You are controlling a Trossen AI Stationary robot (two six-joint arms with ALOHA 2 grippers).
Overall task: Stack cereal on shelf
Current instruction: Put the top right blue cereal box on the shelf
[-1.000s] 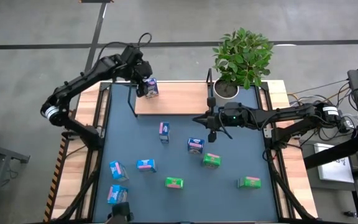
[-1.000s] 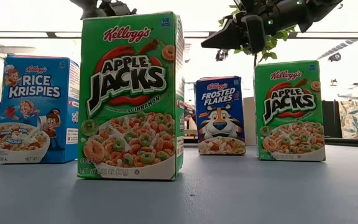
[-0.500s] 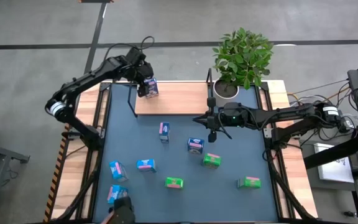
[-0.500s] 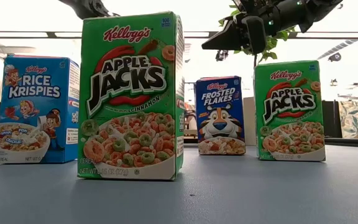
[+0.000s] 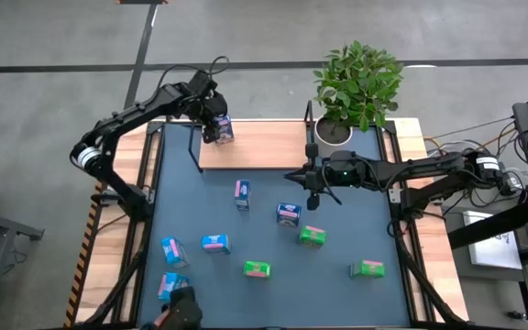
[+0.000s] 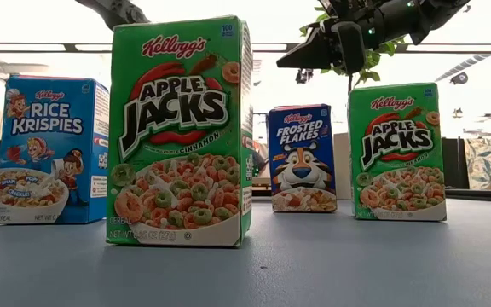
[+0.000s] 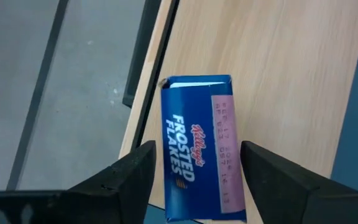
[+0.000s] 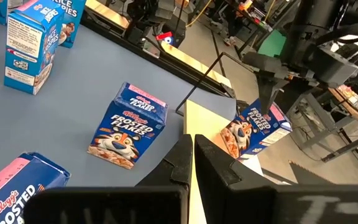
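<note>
Grey mat, wooden shelf [image 5: 264,147] along the far edge, plant beside its right end. The left gripper [image 5: 212,121] sits at the shelf's left end with a Frosted Flakes box [image 7: 197,146] standing between its spread fingers — not held, though whether the fingers are closing on it or opening away is hard to say. The box stands right by the board's edge, so a finger brushing it could tip it off. The right gripper [image 5: 312,176], clenched empty, hovers over the mat.
</note>
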